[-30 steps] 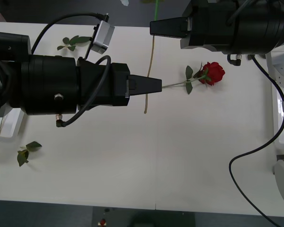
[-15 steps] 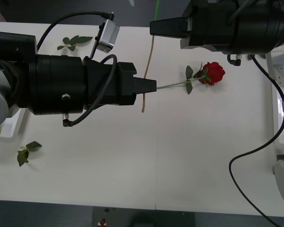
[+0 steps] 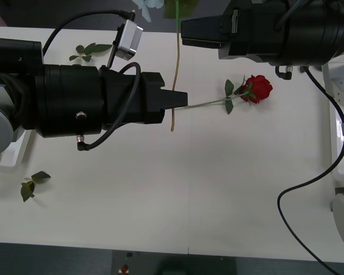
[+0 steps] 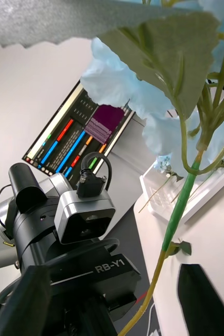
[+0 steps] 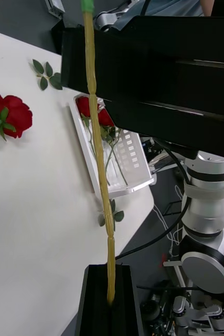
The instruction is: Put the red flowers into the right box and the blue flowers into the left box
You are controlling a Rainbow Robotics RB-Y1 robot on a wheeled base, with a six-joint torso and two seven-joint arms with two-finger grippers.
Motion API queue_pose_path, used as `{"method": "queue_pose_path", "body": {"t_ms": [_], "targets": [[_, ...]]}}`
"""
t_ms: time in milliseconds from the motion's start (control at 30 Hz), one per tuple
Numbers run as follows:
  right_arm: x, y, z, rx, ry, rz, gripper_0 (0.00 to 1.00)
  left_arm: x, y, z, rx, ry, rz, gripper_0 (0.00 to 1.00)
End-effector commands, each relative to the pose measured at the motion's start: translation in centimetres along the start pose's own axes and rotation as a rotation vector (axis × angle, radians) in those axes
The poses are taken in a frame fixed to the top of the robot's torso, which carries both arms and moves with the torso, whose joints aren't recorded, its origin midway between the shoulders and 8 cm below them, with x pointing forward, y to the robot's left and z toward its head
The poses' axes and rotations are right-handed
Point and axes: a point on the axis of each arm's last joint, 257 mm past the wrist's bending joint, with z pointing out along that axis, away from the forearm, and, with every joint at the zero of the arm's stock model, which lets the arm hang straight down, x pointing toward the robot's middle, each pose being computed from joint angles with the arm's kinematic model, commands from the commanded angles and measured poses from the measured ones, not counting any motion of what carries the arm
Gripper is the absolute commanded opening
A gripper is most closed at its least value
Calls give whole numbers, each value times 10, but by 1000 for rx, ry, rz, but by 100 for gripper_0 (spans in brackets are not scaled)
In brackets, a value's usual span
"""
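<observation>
Since the earlier frame, the stem [image 3: 174,74] has swung: its upper end now reaches the far table edge, with pale blue petals [image 3: 145,7] and a leaf there, and its lower end sits a little nearer the left gripper [image 3: 180,99].

Far left, front view: a loose leaf sprig [image 3: 32,184] lies near the table's [image 3: 218,189] near-left part, and a second sprig [image 3: 89,50] lies at the far left. A bit of the left box [image 3: 11,157] shows under the left arm; in the right wrist view it [image 4: 195,202] holds stems on the table edge.

Left gripper sits over the table centre, pointing right. In the left wrist view its black fingers [image 5: 93,299] are pressed together on the tan lower end of the blue flower's stem [image 5: 98,157], which rises straight away from them.

One red rose [image 3: 258,88] lies flat on the table right of centre, bloom to the right, stem running left toward the left gripper's tip. The left wrist view shows this rose [image 5: 9,115] apart from the right box [image 5: 117,163], which holds other red roses [image 5: 93,113].

Right gripper [image 3: 202,31] hangs over the far table edge, right of the stem's top. In the right wrist view its fingers [image 4: 209,299] stand wide apart, the green upper stem [image 4: 177,220] between them untouched, with blue blooms [image 4: 127,84] and a large leaf close to the lens.
</observation>
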Motion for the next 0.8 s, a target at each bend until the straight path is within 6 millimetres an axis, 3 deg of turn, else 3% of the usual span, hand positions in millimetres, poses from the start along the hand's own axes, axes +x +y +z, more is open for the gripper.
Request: {"method": "queue_pose_path", "body": {"t_ms": [33, 233, 433, 567, 800], "targets": [[-13, 15, 3, -21, -10, -30, 100, -13, -13, -12, -3, -14, 43, 0], [-13, 15, 3, -21, -10, -30, 100, -29, 0, -39, -50, -32, 31, 0], [-7, 8, -1, 4, -5, -19, 100, -50, 39, -90, -181, -88, 12, 0], [-7, -1, -6, 50, 3, 0, 100, -47, 80, -131, -327, -79, -12, 0], [0, -45, -13, 228, 9, 193, 100, -23, 152, -244, -615, -46, -51, 0]]}}
